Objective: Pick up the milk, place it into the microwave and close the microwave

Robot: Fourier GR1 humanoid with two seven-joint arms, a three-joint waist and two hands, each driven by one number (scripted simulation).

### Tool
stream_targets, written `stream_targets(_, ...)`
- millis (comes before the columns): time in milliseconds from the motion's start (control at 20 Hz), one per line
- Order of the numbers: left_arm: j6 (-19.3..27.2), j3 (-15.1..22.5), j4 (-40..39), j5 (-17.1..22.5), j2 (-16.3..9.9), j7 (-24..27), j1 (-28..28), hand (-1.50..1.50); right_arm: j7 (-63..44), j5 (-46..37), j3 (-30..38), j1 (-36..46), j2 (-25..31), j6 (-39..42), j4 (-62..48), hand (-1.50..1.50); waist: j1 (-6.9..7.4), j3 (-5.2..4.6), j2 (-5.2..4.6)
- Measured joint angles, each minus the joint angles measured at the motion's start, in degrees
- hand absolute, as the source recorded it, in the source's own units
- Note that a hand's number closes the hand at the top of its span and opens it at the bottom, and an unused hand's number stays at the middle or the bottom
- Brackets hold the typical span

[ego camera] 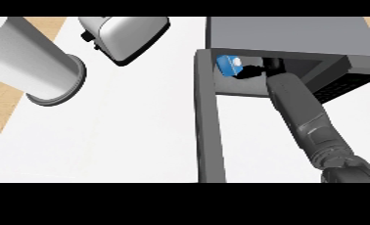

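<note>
The milk (230,65), a small blue and white carton, sits tilted just inside the open microwave (285,33), at the left of its cavity. My right hand (254,70) reaches into the cavity on a long grey forearm (300,109) and lies against the carton's right side, its black fingers curled round that edge. The microwave door (208,121) stands swung open, running down the view from the cavity's left corner. Most of the cavity is hidden under the microwave's top. My left hand does not show.
A silver toaster (123,35) stands at the back, left of the microwave. A big pale grey cylinder (43,67) fills the upper left. The microwave's dark control panel (339,84) is at the right. White counter (130,136) lies left of the door.
</note>
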State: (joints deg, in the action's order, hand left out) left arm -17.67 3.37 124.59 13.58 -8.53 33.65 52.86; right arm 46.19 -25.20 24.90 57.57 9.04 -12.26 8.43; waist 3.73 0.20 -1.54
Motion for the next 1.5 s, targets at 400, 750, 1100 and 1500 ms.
stream_targets(400,2.57,5.83,3.23,-6.06,2.05,-4.71,-2.44,-1.5,3.79,1.94,-0.03,-4.97,-1.09,7.37,1.49,-1.5,-2.36,-0.11,1.09)
stream_targets(750,4.52,10.91,3.72,-10.89,3.3,-10.08,-6.84,-1.5,5.46,3.59,-1.46,-12.02,-2.11,13.02,6.25,-1.5,-4.33,-0.2,1.87)
stream_targets(1100,5.47,15.44,1.88,-15.62,3.69,-16.79,-12.58,1.5,6.03,5.22,-3.89,-21.28,-3.63,19.44,14.3,-1.5,-5.78,-0.27,2.26)
stream_targets(1500,5.57,15.2,-3.12,-19.89,3.9,-24.18,-22.68,1.5,5.27,7.91,-6.53,-35.69,-2.63,25.74,29.95,-1.5,-7.0,-0.33,2.36)
